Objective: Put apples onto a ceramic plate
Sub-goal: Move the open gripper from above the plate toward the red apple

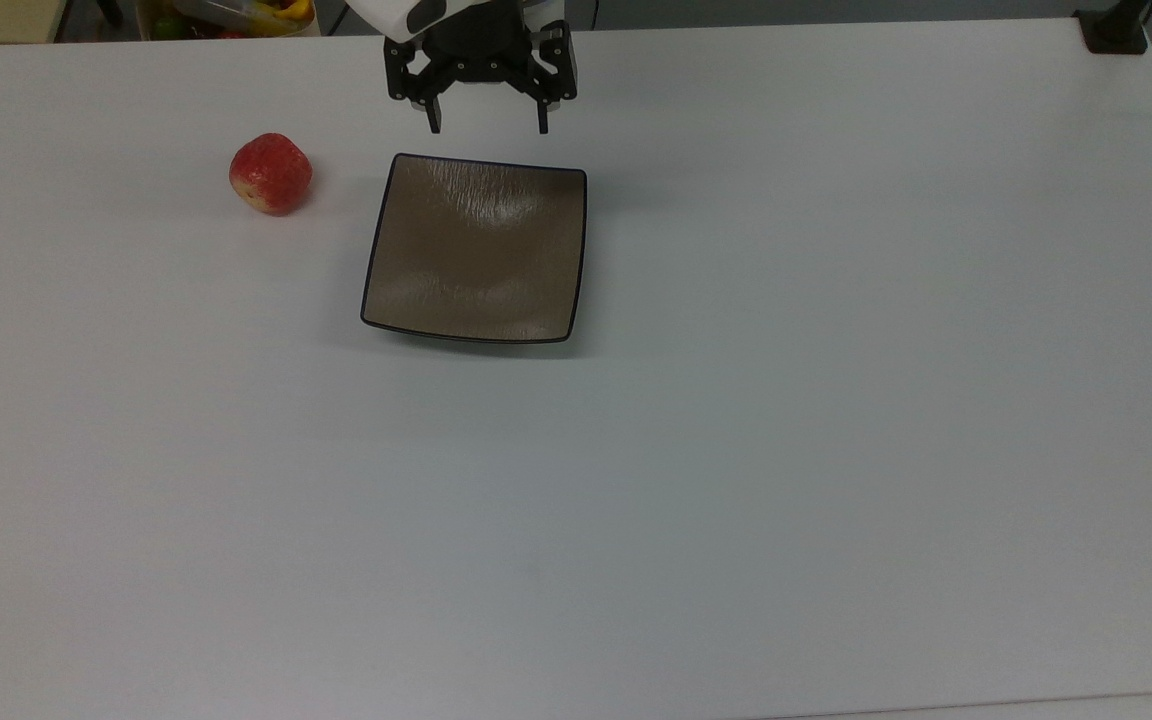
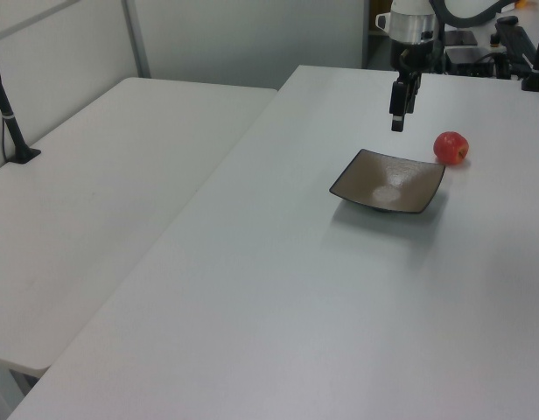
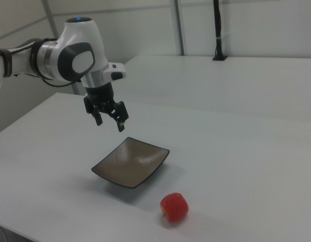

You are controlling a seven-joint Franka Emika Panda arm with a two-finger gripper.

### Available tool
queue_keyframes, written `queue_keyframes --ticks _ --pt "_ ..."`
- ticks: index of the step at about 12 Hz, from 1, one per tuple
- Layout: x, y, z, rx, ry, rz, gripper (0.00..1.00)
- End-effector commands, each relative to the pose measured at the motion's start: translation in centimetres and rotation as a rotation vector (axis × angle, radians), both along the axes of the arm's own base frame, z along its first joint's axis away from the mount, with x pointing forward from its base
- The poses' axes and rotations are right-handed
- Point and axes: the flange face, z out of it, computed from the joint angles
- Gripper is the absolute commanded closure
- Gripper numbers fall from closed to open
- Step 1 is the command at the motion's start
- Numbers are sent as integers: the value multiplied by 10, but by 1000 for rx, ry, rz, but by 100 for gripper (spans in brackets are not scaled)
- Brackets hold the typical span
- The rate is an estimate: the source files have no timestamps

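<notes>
- Small round red apple (image 1: pixel 271 173): rests on the white table (image 1: pixel 736 450), beside the square glossy brown ceramic plate (image 1: pixel 476 250).
- Black two-finger gripper (image 1: pixel 488 127): released, empty, above the plate's edge.
- Handling estimate: rigid, light, smooth; grasp across the widest diameter.

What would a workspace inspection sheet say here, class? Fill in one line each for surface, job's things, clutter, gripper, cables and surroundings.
Surface: white table, matte, bare around the job's things.
Job's things: red apple lies on the table, apart from the plate and off it, to the top view's left of it. Square brown plate holds nothing.
Clutter: nothing seen on the table.
Gripper: gripper open, holding nothing, above the table beside the plate's far edge in the top view.
Cables: black ones by the robot's base, away from the job's things.
Surroundings: second white table alongside; black post standing on it; bin of coloured items beyond the table edge.
</notes>
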Motion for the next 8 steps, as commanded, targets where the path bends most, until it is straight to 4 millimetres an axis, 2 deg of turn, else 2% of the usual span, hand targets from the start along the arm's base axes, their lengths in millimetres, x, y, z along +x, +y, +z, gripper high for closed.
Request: queue_keyframes --ticks 1,6,8 --pt "-1 1 6 6 -7 22 0" --pt "0 1 9 8 -29 19 0" --pt "-2 -9 8 7 -26 2 0"
